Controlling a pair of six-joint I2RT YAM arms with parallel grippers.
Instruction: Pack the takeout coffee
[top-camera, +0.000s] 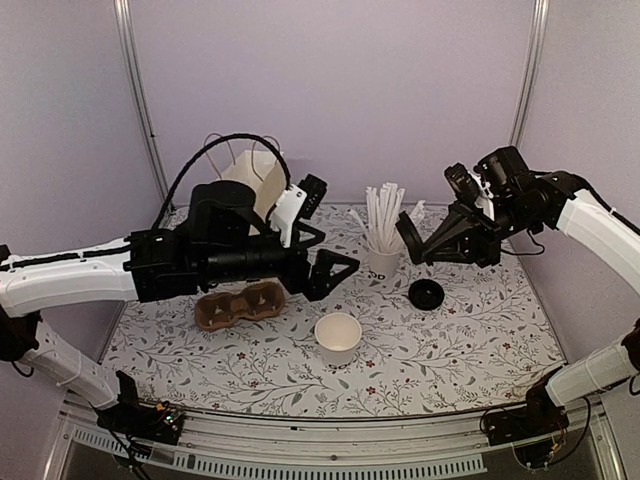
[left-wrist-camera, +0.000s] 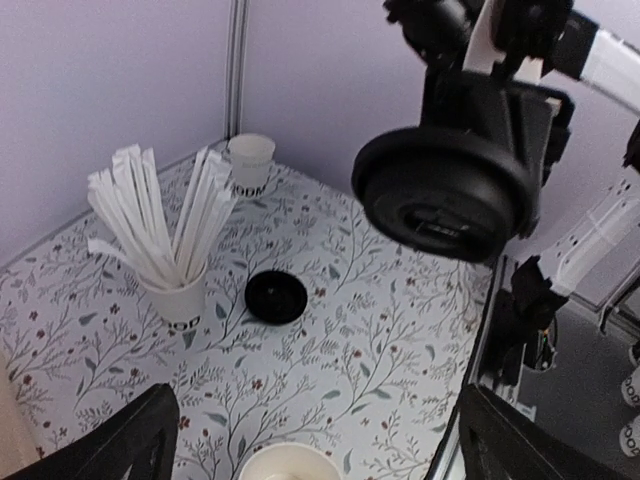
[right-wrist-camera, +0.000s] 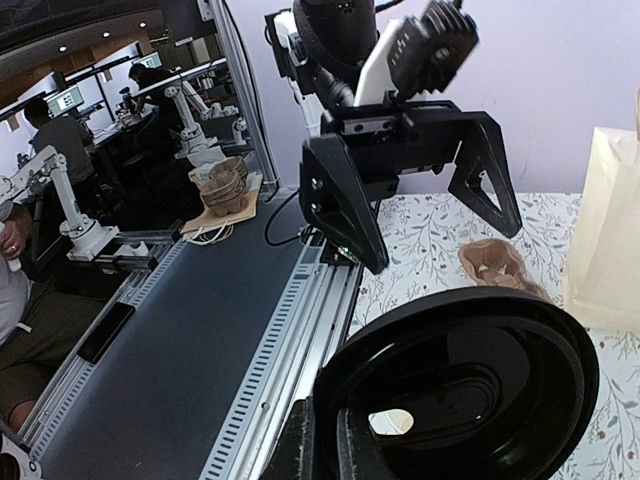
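Left pincer (top-camera: 328, 252) is spread wide over the counter (top-camera: 480, 340), gripping nothing. The cup (top-camera: 338, 338) stands upright and lidless just below it, clear of both fingers. Over on the right, the right pincer (top-camera: 418, 244) is clamped on 1 black lid (top-camera: 407, 237), held on edge in the air beside the straws (top-camera: 383, 215), well apart from the cup.

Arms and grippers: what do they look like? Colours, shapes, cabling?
Both match: the left arm and right arm have white shell links with black joints and wrists. The left gripper has black, angular, triangular fingers with a white bracket behind them; the right gripper is black too. A black cable loops over the left arm.
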